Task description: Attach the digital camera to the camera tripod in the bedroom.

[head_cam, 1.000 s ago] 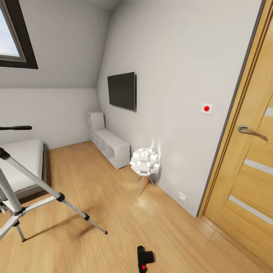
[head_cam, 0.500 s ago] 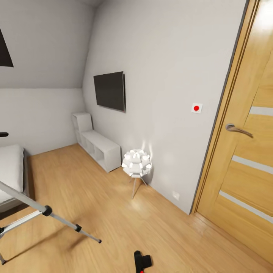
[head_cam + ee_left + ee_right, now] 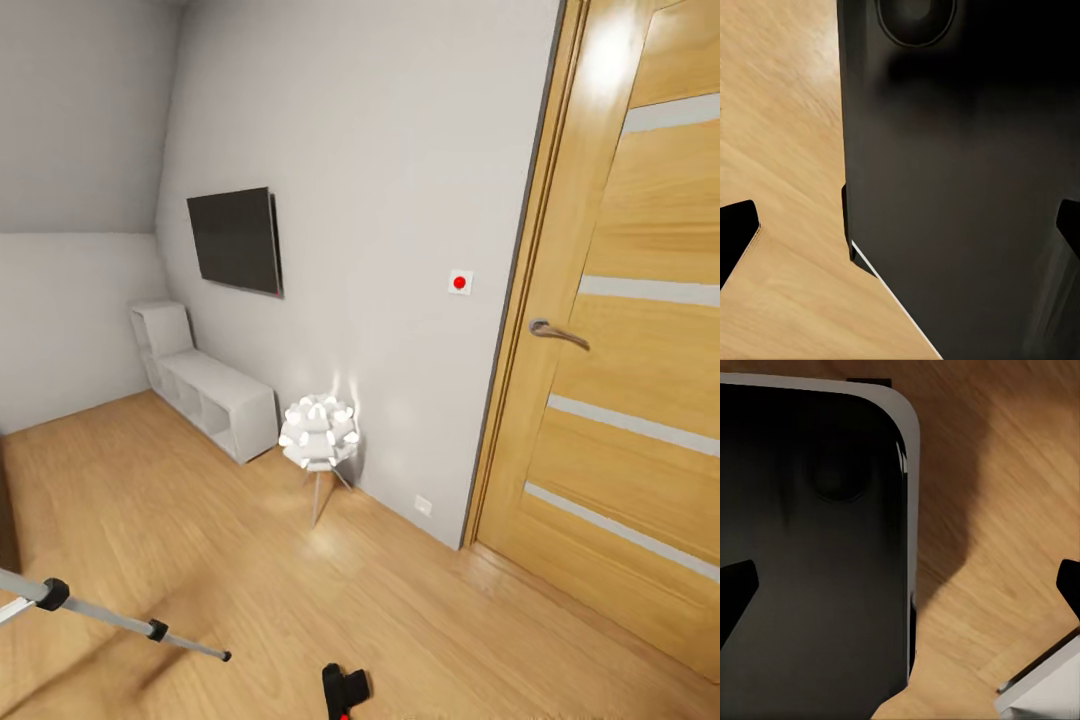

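Two grippers hang open and empty: the left gripper (image 3: 900,232) and right gripper (image 3: 900,592) each show spread dark fingertips over the robot's black body and the wood floor (image 3: 400,600). Your head view has swung right within a second, sliding the camera tripod (image 3: 120,617) out until one leg remains, left of the digital camera (image 3: 343,690) on the floor. You've turned away from the tripod; neither wrist view shows either object.
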